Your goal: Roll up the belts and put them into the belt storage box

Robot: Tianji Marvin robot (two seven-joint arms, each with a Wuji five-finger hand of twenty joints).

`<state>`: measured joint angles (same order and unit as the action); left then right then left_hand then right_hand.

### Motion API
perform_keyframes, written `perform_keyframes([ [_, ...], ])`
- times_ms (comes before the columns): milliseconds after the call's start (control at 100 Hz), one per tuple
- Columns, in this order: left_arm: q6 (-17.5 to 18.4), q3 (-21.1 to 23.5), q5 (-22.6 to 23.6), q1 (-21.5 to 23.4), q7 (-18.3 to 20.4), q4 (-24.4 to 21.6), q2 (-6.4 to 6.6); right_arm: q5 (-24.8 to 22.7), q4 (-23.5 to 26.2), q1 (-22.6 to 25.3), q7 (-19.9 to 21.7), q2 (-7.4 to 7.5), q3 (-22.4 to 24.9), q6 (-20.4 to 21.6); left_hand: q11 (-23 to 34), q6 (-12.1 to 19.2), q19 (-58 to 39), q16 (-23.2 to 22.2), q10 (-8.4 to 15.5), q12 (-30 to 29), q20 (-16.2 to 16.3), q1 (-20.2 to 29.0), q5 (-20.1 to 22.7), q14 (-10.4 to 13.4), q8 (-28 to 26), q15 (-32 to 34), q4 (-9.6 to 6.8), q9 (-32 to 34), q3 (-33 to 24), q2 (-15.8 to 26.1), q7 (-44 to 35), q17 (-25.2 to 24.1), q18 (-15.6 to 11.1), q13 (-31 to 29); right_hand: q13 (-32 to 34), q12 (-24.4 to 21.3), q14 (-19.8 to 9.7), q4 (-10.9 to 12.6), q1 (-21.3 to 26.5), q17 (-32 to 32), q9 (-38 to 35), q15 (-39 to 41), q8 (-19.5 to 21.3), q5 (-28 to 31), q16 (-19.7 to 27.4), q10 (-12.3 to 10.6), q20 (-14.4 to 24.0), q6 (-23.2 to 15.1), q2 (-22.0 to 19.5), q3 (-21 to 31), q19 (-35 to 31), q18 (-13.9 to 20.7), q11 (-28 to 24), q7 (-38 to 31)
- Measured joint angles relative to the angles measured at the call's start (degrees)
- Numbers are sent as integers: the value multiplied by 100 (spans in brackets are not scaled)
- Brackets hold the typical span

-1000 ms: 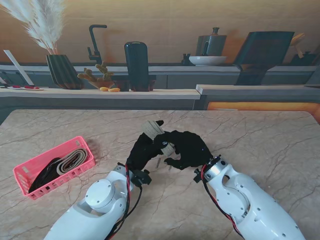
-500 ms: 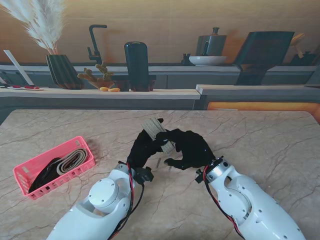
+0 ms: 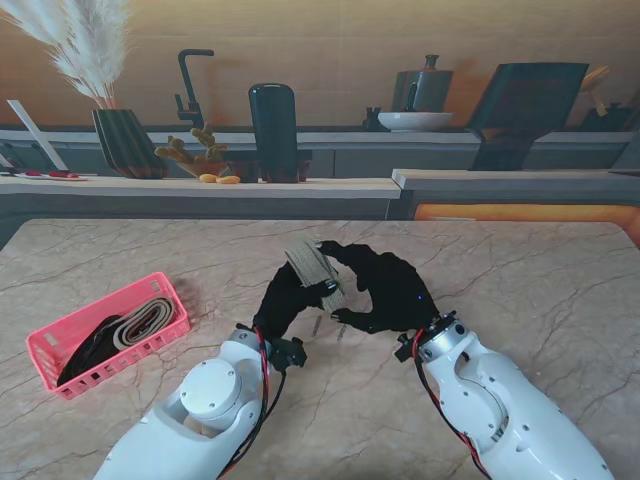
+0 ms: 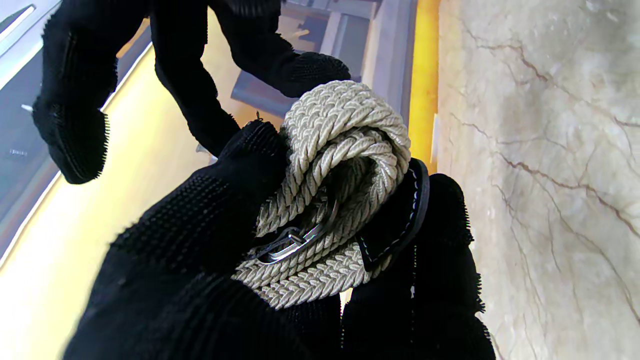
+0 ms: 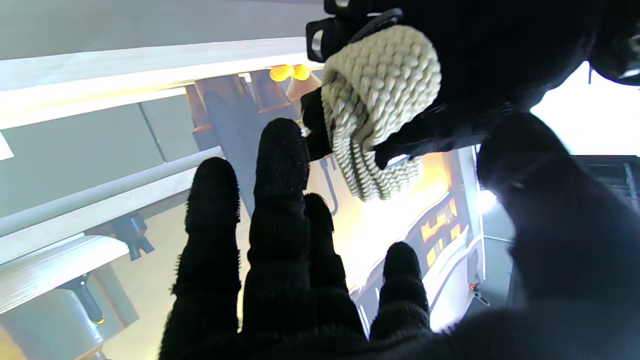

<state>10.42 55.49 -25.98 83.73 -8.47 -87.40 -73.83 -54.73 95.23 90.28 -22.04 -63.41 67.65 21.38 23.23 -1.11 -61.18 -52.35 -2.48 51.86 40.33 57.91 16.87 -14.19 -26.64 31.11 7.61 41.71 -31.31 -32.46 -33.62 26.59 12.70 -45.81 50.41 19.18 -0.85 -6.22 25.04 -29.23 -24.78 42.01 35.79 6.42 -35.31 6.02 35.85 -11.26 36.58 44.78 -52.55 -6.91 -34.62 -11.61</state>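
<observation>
Just below the frame's centre, the left robot hand (image 3: pixel 288 298) clamped the coiled beige belt (image 3: pixel 313 267); the right robot hand (image 3: pixel 385 290) hovered open-fingered beside it. Keeping the coil pinched tight would suit carrying it to the pink box (image 3: pixel 60 372) at lower left.

My left hand (image 4: pixel 210 260) wears a black knitted glove, matt and fuzzy, with tiny grip dots across the fingers (image 4: pixel 75 125). In it sits the belt (image 4: pixel 335 165): cream braided cord, coarse and ropey, dull in the light. Its buckle (image 4: pixel 290 240) is bright metal, smooth and shiny, and its end tab (image 4: pixel 400 215) looks like black leather with pale stitching. My right hand (image 3: pixel 385 290) has the same dark knit. The desk (image 3: pixel 540 270) is polished beige marble, veined brown, faintly glossy. At lower left of the stand view, the belt storage box (image 3: pixel 60 375) is pink plastic lattice, smooth.
</observation>
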Motion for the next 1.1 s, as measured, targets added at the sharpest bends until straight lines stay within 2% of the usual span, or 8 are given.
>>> perform_keyframes([
  [200, -125, 107, 168, -1, 10, -29, 17, 40, -46, 3, 22, -1, 32, -155, -3, -23, -168, -2, -139, 367, 60, 1, 360, -162, -788, 273, 18, 225, 1, -52, -445, -71, 155, 0, 0, 0, 14, 0, -65, 21, 58, -1, 181, 4, 2, 81, 2, 4, -1, 7, 2, 0, -3, -531],
  [270, -354, 262, 566, 33, 36, -139, 46, 27, -81, 6, 15, -2, 52, -218, -19, -46, -170, -2, -177, 383, 60, 1, 427, -211, -929, 311, 18, 293, -46, -114, -504, -49, 219, 0, 0, 0, 14, 0, -106, 63, 58, -1, -273, 4, 3, 81, 2, 4, -1, 2, 2, 0, -3, -972],
  [330, -493, 413, 1001, 62, 92, -255, 96, 25, -116, 10, 3, -2, 64, -273, -96, -79, -183, 8, -241, 443, 60, 1, 572, -295, -1080, 414, 28, 423, -146, -236, -509, 0, 301, -16, 0, 0, 14, 0, -106, 65, 58, -1, -356, 4, 6, 81, 2, 4, -2, 2, 2, 0, -3, -1122],
  [440, -582, 757, 1390, 76, 380, -386, 208, 86, -192, 11, 13, -3, 66, -350, -251, -124, -333, 177, -292, 516, 60, -81, 689, -319, -1275, 584, 97, 605, -147, -240, -509, 90, 374, -96, 0, 0, 15, 0, -149, 66, 58, -1, -364, 4, 7, 82, 3, 4, -2, 6, 2, 0, -3, -1338],
  [590, -1013, 1358, 1758, 90, 834, -565, 375, 196, -292, -3, 115, -4, 63, -424, -336, -172, -400, 432, -386, 574, 60, -170, 824, -374, -1326, 879, 98, 762, -147, -240, -526, 108, 531, -133, 0, 0, 17, 0, -153, 67, 41, -1, -415, 4, 7, 82, 3, 4, -137, 56, 2, 0, -4, -1577],
  [760, -1433, 2105, 2476, 191, 1820, -861, 635, 195, -358, -7, 151, -4, 68, -478, -337, -246, -469, 434, -523, 569, 95, -180, 930, -486, -1351, 954, 98, 842, -147, -236, -544, 74, 665, -176, 0, 0, 24, 0, -157, 67, 40, -1, -552, 4, 7, 82, 3, 4, -214, 118, 2, 0, -4, -1836],
  [970, -1691, 2987, 4899, 403, 3728, -1374, 1271, 279, -453, -37, 223, -2, 66, -542, -336, -250, -478, 435, -530, 593, 140, -175, 952, -486, -1430, 1047, 98, 846, 146, -43, -545, -24, 656, -176, -1, 0, 27, 0, -157, 68, 38, -1, -772, -8, 7, 82, 4, 4, -214, 120, 2, 0, -4, -1949],
  [1100, -1685, 3394, 5169, 537, 4123, -1404, 1519, 310, -519, -91, 239, -1, 16, -577, -336, -256, -478, 435, -536, 618, 143, -173, 952, -485, -1437, 1048, 87, 846, 198, -26, -545, -46, 640, -176, -3, 0, 27, 0, -157, 68, 38, -1, -857, -23, 7, 82, 4, 4, -214, 121, 2, 0, -4, -1944],
])
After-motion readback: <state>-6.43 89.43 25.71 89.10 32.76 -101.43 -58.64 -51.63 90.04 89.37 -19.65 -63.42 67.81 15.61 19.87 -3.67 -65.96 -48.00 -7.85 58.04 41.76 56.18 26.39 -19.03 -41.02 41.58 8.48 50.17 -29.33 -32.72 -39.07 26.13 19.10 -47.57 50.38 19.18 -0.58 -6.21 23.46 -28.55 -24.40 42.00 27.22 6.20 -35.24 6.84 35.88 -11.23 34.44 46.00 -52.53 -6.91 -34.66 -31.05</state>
